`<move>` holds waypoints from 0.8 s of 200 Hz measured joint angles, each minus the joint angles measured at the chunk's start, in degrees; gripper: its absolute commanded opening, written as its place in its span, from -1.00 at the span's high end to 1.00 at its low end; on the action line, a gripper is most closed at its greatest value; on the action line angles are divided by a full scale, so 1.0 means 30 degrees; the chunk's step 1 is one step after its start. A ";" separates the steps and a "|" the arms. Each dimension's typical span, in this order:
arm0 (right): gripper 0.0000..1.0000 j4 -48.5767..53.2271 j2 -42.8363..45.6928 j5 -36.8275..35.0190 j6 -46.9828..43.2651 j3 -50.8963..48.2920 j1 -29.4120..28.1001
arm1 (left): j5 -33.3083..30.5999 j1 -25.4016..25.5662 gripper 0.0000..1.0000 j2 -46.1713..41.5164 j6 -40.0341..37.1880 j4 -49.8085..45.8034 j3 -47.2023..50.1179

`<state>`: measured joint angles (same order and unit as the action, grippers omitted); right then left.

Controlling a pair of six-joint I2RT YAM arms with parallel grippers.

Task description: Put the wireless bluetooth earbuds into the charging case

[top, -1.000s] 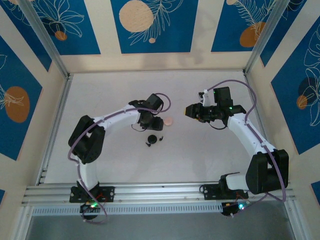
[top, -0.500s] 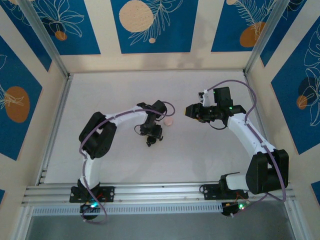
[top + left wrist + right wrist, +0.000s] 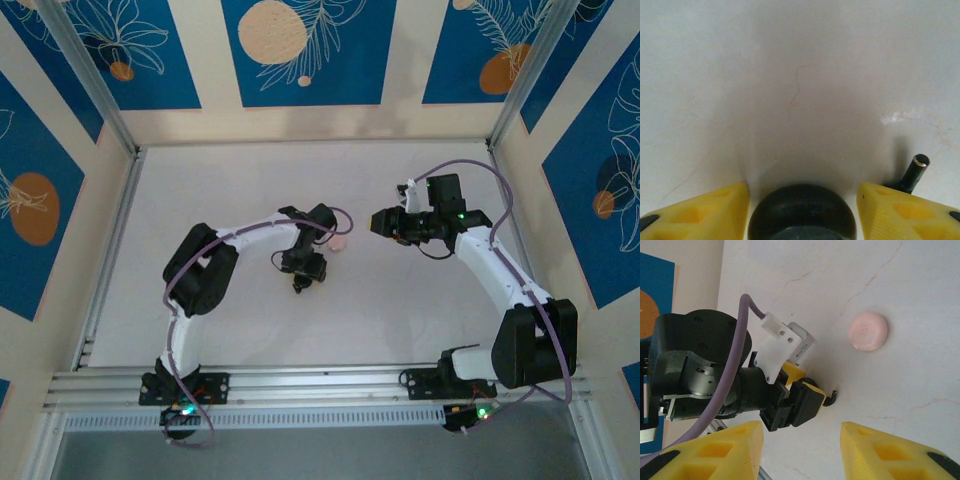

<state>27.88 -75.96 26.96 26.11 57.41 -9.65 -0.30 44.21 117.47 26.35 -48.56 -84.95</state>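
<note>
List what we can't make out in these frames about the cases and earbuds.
Black case: left wrist view, cut off by the bottom edge; lid state unknown.
Left pincer: straddles the case; touching or not cannot be told.
Black earbud: left wrist view, body hidden behind a yellow finger; just the stem is visible.
Pink case: top external view, partly covered by the left arm, too small for detail.
</note>
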 measured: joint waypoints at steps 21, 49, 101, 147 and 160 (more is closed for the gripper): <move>0.10 0.0000 0.0000 0.0000 -0.0051 0.0000 -0.0007 | -0.0095 0.0124 -0.16 0.0029 -0.0102 -0.0226 -0.0029; 0.11 0.0000 0.0000 0.0000 -0.0051 0.0000 -0.0022 | -0.0240 0.0270 -0.13 0.0036 -0.0284 -0.0794 -0.0029; 0.11 0.0000 0.0000 -0.0007 -0.0051 0.0000 -0.0036 | -0.0510 0.0364 0.01 0.0044 -0.0488 -0.1013 -0.0029; 0.11 0.0007 0.0000 0.0007 -0.0066 0.0007 -0.0029 | -0.0838 0.0437 0.20 -0.0036 -0.0918 -0.0940 -0.0029; 0.11 0.0073 0.0000 0.0095 -0.0109 0.0029 0.0029 | -0.1173 0.0452 0.26 -0.0168 -0.1260 -0.0743 0.0000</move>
<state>28.10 -75.96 27.24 25.78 57.49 -9.56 -3.81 45.56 116.97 22.57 -50.78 -84.95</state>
